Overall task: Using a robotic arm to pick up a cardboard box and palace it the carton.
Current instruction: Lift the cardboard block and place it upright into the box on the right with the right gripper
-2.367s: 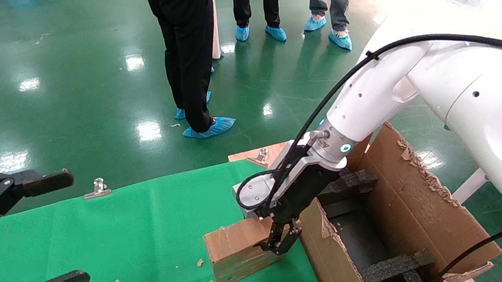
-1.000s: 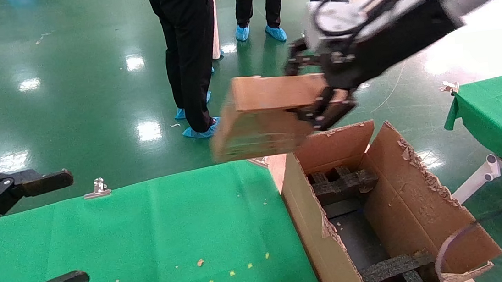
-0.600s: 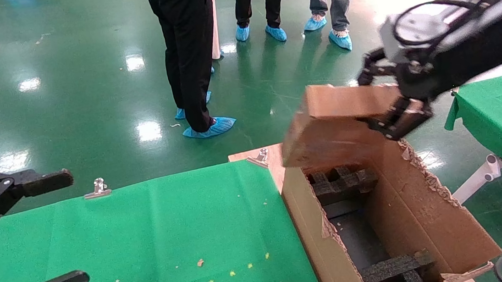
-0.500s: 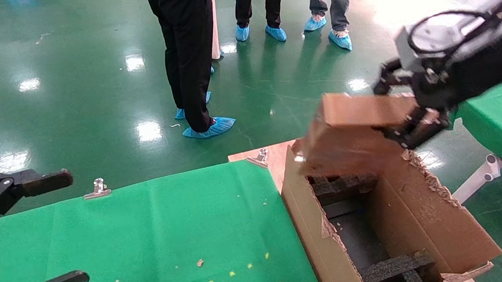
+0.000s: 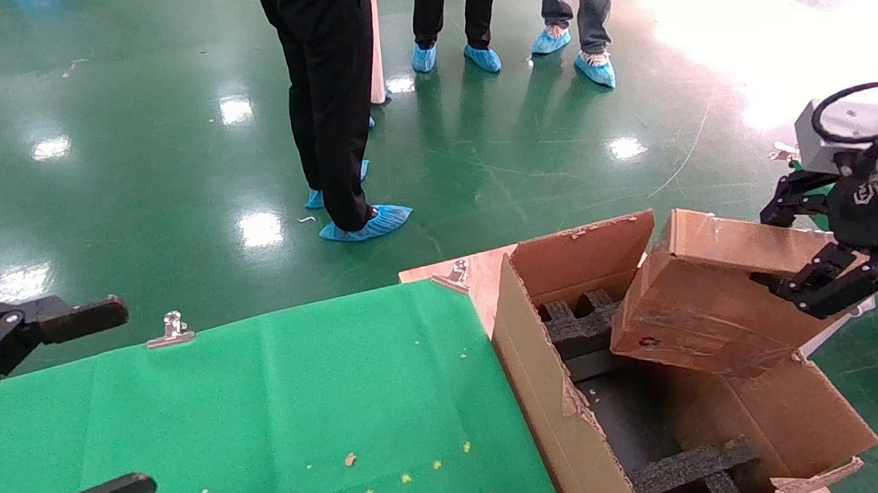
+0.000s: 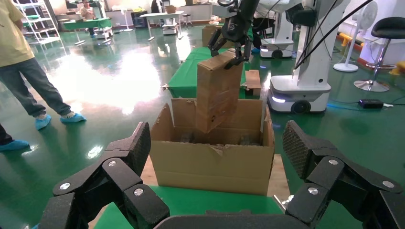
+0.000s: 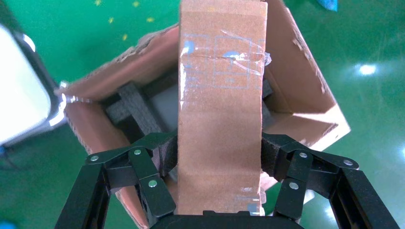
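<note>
We have the cardboard box (image 5: pixel 702 298) pinched by its far end in our right gripper (image 5: pixel 814 251), the black fingers (image 7: pixel 155 167) pressed flat against two opposite side faces. Holding it at one end leaves the free end clear to go in first, and it hangs tilted over the open carton (image 5: pixel 560 412), its lower end already dipping between the carton's flaps, above the black foam blocks (image 5: pixel 583 321) at the far end. From the left wrist view the box stands nearly on end above the opening, so we judge it is being lined up to slide down into the gap between the foam pieces rather than dropped flat.

The box is small, brown and rectangular, with scuffed faces; a tiny recycling mark shows on its lower face in the head view, and clear tape strips cross the face seen from the right wrist. It looks light and stiff enough for a two-sided pinch.

The carton sits on the bare end of the green-covered desk (image 5: pixel 245 410), its ragged flaps standing up, which keeps the mouth wide for the box.

Our left gripper (image 5: pixel 36 414) hangs idle over the desk's near left side, fingers spread wide and holding nothing
</note>
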Action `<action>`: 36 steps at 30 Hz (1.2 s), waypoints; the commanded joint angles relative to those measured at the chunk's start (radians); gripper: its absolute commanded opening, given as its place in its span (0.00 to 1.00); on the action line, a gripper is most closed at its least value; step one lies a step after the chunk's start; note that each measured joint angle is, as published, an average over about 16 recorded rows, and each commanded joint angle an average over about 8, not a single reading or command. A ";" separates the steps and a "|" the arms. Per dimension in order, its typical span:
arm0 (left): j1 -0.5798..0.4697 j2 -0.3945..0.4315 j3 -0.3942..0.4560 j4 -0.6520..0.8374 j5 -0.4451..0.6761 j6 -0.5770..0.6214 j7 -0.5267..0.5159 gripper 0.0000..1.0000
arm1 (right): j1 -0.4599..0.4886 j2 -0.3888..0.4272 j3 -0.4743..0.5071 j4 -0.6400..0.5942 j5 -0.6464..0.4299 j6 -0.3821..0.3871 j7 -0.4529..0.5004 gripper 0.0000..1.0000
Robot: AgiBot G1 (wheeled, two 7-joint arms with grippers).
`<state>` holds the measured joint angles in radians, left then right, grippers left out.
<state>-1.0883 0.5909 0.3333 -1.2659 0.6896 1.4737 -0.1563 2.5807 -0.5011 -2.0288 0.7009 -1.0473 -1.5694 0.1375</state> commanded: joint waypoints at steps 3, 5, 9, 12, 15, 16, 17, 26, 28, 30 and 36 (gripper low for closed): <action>0.000 0.000 0.000 0.000 0.000 0.000 0.000 1.00 | -0.011 0.020 -0.029 -0.031 0.018 0.024 0.035 0.00; 0.000 0.000 0.000 0.000 0.000 0.000 0.000 1.00 | -0.030 0.033 -0.034 -0.042 0.027 0.051 0.072 0.00; 0.000 0.000 0.000 0.000 0.000 0.000 0.000 1.00 | -0.076 0.067 -0.039 -0.040 0.056 0.124 0.163 0.00; 0.000 0.000 0.000 0.000 0.000 0.000 0.000 1.00 | -0.112 0.098 -0.044 -0.015 0.075 0.184 0.231 0.00; 0.000 0.000 0.000 0.000 0.000 0.000 0.000 1.00 | -0.140 0.128 -0.051 0.023 0.086 0.243 0.297 0.00; 0.000 0.000 0.000 0.000 0.000 0.000 0.000 1.00 | -0.147 0.138 -0.054 0.037 0.088 0.261 0.320 0.00; 0.000 0.000 0.000 0.000 0.000 0.000 0.000 1.00 | -0.153 0.147 -0.058 0.053 0.087 0.279 0.341 0.00; 0.000 0.000 0.000 0.000 0.000 0.000 0.000 1.00 | -0.164 0.214 -0.084 0.194 0.045 0.408 0.526 0.00; 0.000 0.000 0.000 0.000 0.000 0.000 0.000 1.00 | -0.163 0.224 -0.089 0.221 0.033 0.425 0.548 0.00; 0.000 0.000 0.000 0.000 -0.001 0.000 0.000 1.00 | -0.162 0.230 -0.093 0.237 0.025 0.435 0.558 0.00; 0.000 0.000 0.000 0.000 -0.001 0.000 0.000 1.00 | -0.161 0.234 -0.096 0.247 0.017 0.443 0.562 0.00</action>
<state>-1.0882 0.5906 0.3336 -1.2656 0.6889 1.4732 -0.1560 2.4193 -0.2694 -2.1234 0.9429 -1.0265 -1.1300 0.6975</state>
